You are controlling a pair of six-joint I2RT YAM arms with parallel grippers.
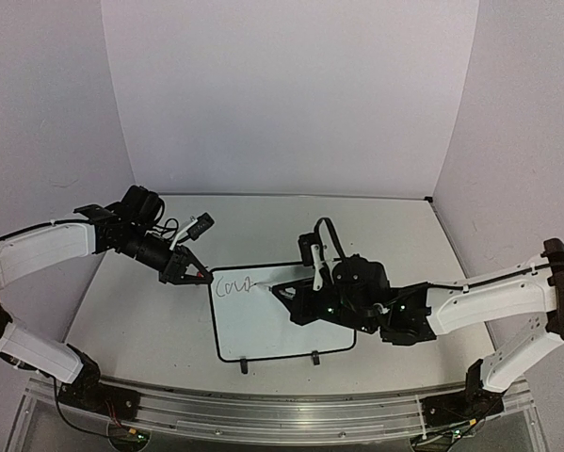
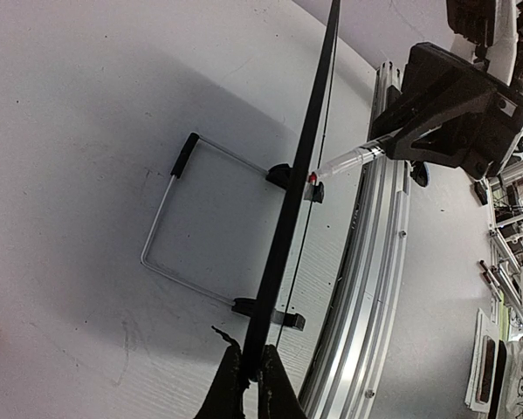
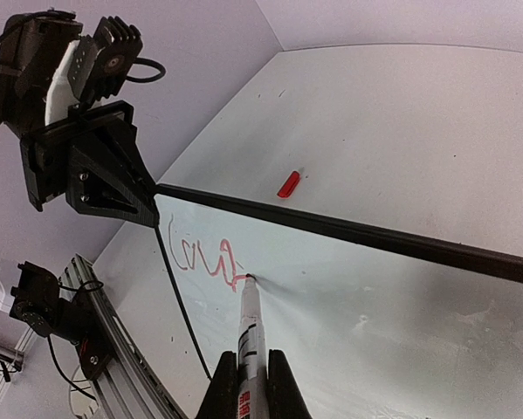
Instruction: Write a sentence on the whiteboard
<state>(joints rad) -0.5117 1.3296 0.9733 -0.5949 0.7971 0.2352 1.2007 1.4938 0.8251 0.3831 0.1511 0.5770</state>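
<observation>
1. Whiteboard (image 1: 253, 325) just to the 6 o'clock side of the middle of the surface (image 1: 385, 235), with two black clips (image 1: 314, 358) on its 6 o'clock edge. Seen edge-on from the left wrist, with a wire stand (image 2: 157, 218) reaching out from those clips.
2. Sentence (image 1: 233, 285) only partly there: a few cursive letters, roughly "Cou", at the board's 10 o'clock corner. Red in the right wrist view.
3. Left pincer (image 1: 201, 275) clenched on the board's rim at that same 10 o'clock corner, fingers (image 2: 229, 388) pinching the black edge.
4. Right pincer (image 1: 283, 294) grasping a marker (image 3: 248, 332), jaws tight on the barrel, tip touching the board right after the last letter.
5. Right wrist (image 1: 357, 292) lying across the board's 3 o'clock part in the top view and hiding that side. Black cable loop (image 1: 325, 220) at 12 o'clock above it.
6. Red cap (image 3: 288, 184) loose on the surface just past the board's 12 o'clock edge, apart from the marker.
7. Metal rail (image 1: 263, 410) along the surface's 6 o'clock edge, carrying both arm bases.
</observation>
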